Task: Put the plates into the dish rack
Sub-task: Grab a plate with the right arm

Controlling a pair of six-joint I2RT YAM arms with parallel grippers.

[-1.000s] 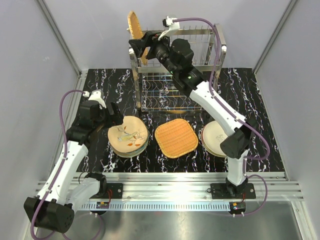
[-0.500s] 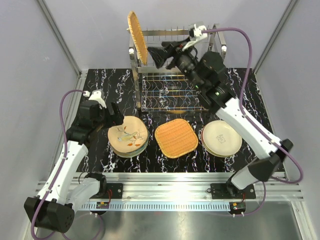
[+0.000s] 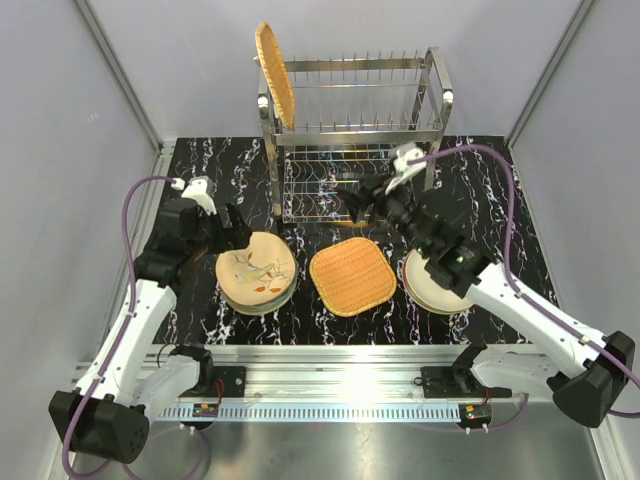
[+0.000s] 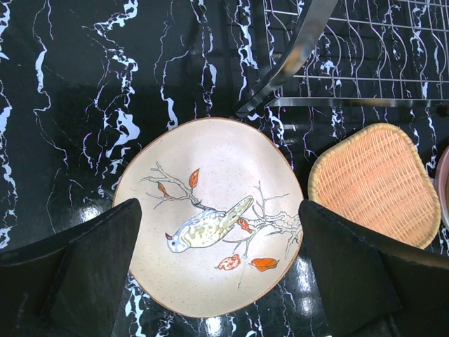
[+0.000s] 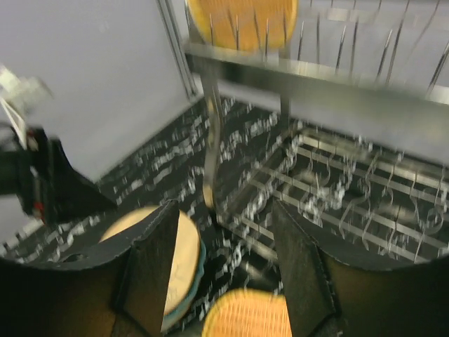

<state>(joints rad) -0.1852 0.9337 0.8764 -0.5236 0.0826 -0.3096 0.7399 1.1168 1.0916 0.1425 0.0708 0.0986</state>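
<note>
The dish rack [image 3: 352,98] stands at the back, with one orange woven plate [image 3: 274,75] upright between the tines at its left end. A second orange woven plate [image 3: 352,276] lies flat on the table. Left of it is a stack topped by a bird-and-branch plate [image 3: 256,272]. A cream stack [image 3: 432,288] sits at the right, partly under my right arm. My left gripper [image 4: 219,260] hovers open over the bird plate [image 4: 210,210], one finger on each side. My right gripper [image 5: 224,260] is open and empty, well above the table in front of the rack [image 5: 316,70].
The table is black marble-patterned [image 3: 500,190], with grey walls close on both sides. A rack leg [image 4: 295,56] stands just beyond the bird plate. The rack's lower grid shelf [image 3: 330,185] is below and behind my right gripper [image 3: 358,205].
My right arm has swung down from the rack's top left to a point well above the table in front of it, its jaws narrowing a little. The orange plate stays upright in the rack. Left arm barely moved.
</note>
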